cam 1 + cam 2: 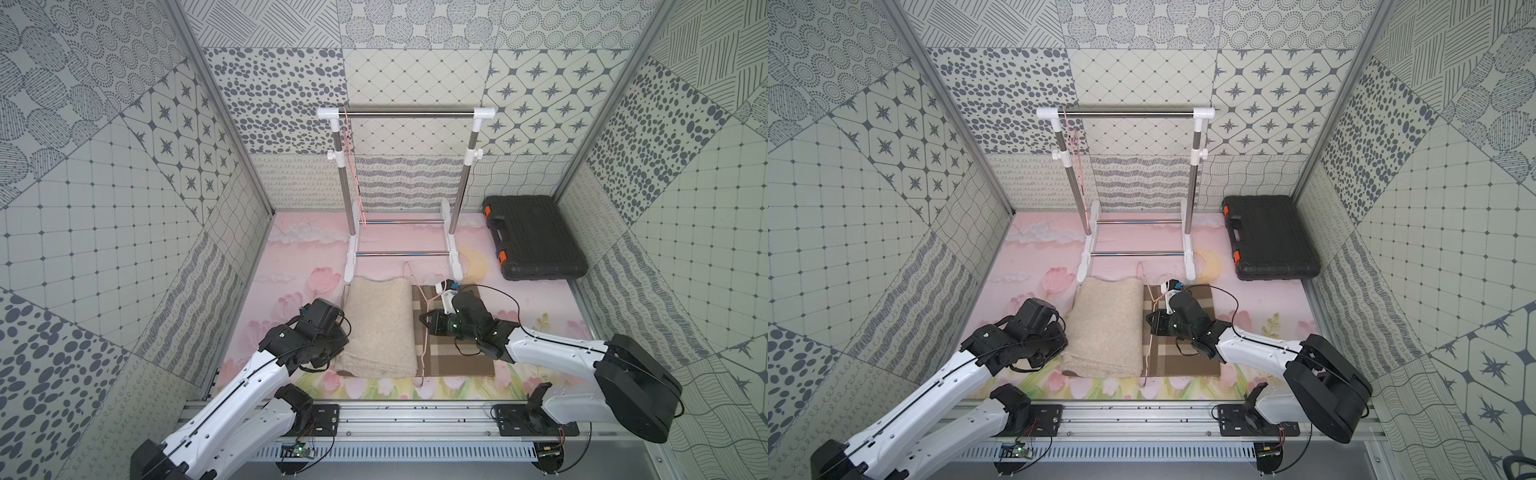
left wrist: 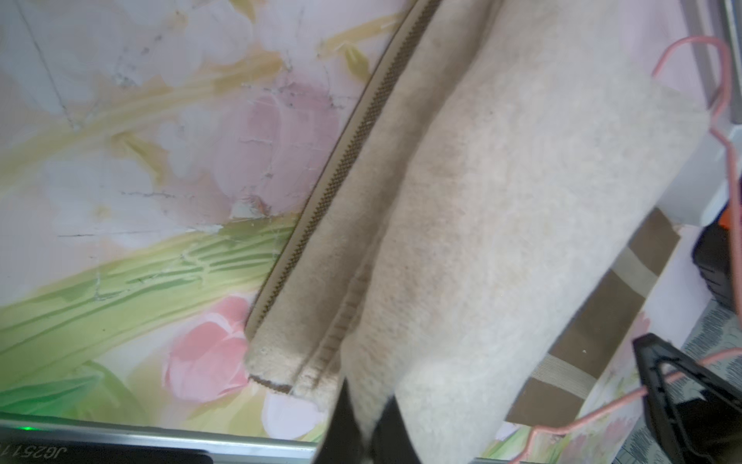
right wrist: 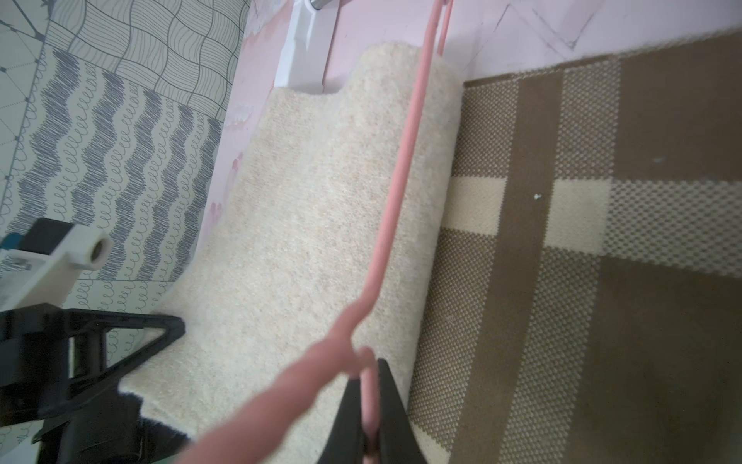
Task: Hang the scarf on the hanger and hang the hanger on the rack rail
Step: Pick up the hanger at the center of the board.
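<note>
my left claw is clenched on the near left edge of the fuzzy beige scarf, folded flat on the floral counter. my right claw grips the thin pink wire hanger lying along the scarf's brown plaid half.

Black case flat, right of clothes rack.

White shells, black joints and thin black cables on left arm at 7 o'clock and right arm at 5 o'clock. Black wedge fingers on left gripper and right gripper.
</note>
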Motion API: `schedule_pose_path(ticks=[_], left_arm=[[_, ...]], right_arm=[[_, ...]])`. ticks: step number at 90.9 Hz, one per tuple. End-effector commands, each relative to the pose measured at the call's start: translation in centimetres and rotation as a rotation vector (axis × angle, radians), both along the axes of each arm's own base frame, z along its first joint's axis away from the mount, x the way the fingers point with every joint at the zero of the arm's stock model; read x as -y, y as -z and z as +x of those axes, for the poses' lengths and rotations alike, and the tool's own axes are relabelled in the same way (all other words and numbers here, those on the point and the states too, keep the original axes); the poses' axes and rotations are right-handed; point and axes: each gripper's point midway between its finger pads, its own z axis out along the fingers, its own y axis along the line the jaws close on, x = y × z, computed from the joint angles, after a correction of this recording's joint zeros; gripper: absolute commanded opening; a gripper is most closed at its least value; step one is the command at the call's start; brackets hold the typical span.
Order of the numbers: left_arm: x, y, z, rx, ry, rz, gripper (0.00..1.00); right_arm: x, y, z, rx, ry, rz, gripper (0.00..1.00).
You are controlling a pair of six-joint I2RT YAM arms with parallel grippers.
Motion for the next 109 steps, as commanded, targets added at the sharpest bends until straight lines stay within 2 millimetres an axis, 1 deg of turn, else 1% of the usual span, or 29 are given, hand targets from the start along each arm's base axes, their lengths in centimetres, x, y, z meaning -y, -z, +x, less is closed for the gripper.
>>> schedule_pose_path(ticks=[1, 2, 3, 7, 11, 15, 22, 28, 31, 37, 38, 39, 42, 45, 47, 53, 54, 56, 58, 63, 67, 71, 75, 79, 82, 88, 94, 100, 109], left_arm=[[-0.1, 3.4, -1.0, -0.102, 0.019, 0.022, 0.00], [0.0, 3.6, -1.1, -0.107, 0.020, 0.018, 0.00], [0.2, 3.8, -1.0, -0.110, 0.019, 0.011, 0.04], [0.8, 4.2, -0.7, -0.119, 0.022, -0.004, 0.27], [1.2, 3.9, -0.3, -0.107, 0.025, 0.001, 0.47], [1.1, 3.0, 0.3, -0.076, 0.028, 0.025, 0.54], [0.6, 0.2, 1.5, 0.006, 0.018, 0.063, 0.57], [0.8, -3.2, 3.3, 0.116, 0.028, 0.059, 0.57], [1.5, -4.6, 4.4, 0.167, 0.041, 0.036, 0.56], [4.5, -6.2, 7.0, 0.231, 0.091, -0.071, 0.53], [5.1, -6.1, 7.4, 0.226, 0.097, -0.091, 0.53], [5.8, -5.3, 8.0, 0.205, 0.104, -0.104, 0.53], [7.8, -4.9, 9.2, 0.194, 0.129, -0.161, 0.52], [10.2, -5.4, 10.9, 0.243, 0.160, -0.223, 0.52], [11.4, -4.9, 11.8, 0.250, 0.177, -0.236, 0.52], [13.8, -3.3, 13.4, 0.255, 0.207, -0.243, 0.53], [13.9, -2.6, 13.7, 0.243, 0.203, -0.234, 0.53], [13.8, -1.4, 14.0, 0.221, 0.189, -0.213, 0.53], [13.2, 0.1, 14.0, 0.188, 0.164, -0.177, 0.53], [10.1, 4.4, 13.1, 0.078, 0.083, -0.052, 0.53], [7.5, 7.5, 11.6, -0.007, 0.024, 0.012, 0.53], [5.1, 10.4, 9.5, -0.100, -0.038, 0.038, 0.52], [3.4, 12.5, 7.5, -0.170, -0.069, 0.063, 0.51], [2.3, 13.5, 6.1, -0.207, -0.078, 0.085, 0.51], [2.0, 13.8, 5.6, -0.212, -0.074, 0.088, 0.51], [2.5, 14.0, 5.4, -0.199, -0.076, 0.048, 0.51], [3.1, 13.1, 6.0, -0.167, -0.071, 0.019, 0.51], [4.0, 11.5, 7.1, -0.120, -0.046, -0.004, 0.51], [5.4, 8.0, 8.8, -0.023, -0.012, -0.058, 0.52]], right_arm=[[3.0, 4.1, -1.9, -0.093, 0.025, -0.139, 0.00], [3.0, 4.1, -2.0, -0.095, 0.022, -0.141, 0.00], [3.0, 4.2, -2.0, -0.096, 0.019, -0.143, 0.00], [2.9, 4.2, -2.0, -0.095, 0.009, -0.148, 0.00], [2.5, 4.0, -1.8, -0.091, -0.001, -0.147, 0.00], [2.3, 3.8, -1.6, -0.086, -0.006, -0.151, 0.00], [2.2, 3.2, -1.4, -0.076, -0.006, -0.152, 0.00], [2.2, 2.9, -1.4, -0.070, -0.010, -0.160, 0.00], [2.4, 2.8, -1.5, -0.070, -0.010, -0.167, 0.00], [2.5, 2.8, -1.5, -0.065, -0.008, -0.172, 0.00], [2.5, 2.7, -1.4, -0.064, -0.007, -0.173, 0.00], [2.6, 2.8, -1.4, -0.063, -0.005, -0.175, 0.00], [2.6, 2.9, -1.4, -0.062, -0.005, -0.181, 0.00], [2.1, 1.9, -0.9, -0.045, -0.007, -0.169, 0.00], [2.0, 1.8, -0.8, -0.041, -0.007, -0.169, 0.00], [2.0, 1.6, -0.7, -0.040, -0.004, -0.167, 0.00], [2.0, 1.5, -0.7, -0.039, -0.004, -0.165, 0.00], [2.0, 1.4, -0.6, -0.036, -0.001, -0.163, 0.00], [2.1, 1.3, -0.6, -0.033, 0.001, -0.163, 0.00], [2.3, 0.7, -0.6, -0.018, 0.008, -0.158, 0.00], [2.6, 0.1, -0.6, -0.008, 0.018, -0.156, 0.00], [2.8, -0.6, -0.7, 0.004, 0.024, -0.153, 0.00], [3.0, -1.5, -0.8, 0.016, 0.022, -0.145, 0.00], [3.0, -2.4, -0.9, 0.029, 0.016, -0.136, 0.00], [2.9, -3.1, -0.9, 0.041, 0.011, -0.125, 0.00], [2.4, -4.8, -0.9, 0.063, -0.009, -0.098, 0.00], [1.8, -6.1, -1.1, 0.071, -0.042, -0.080, 0.00], [1.1, -7.8, -1.0, 0.086, -0.070, -0.059, 0.00], [0.2, -9.7, -1.0, 0.099, -0.104, -0.033, 0.00]])
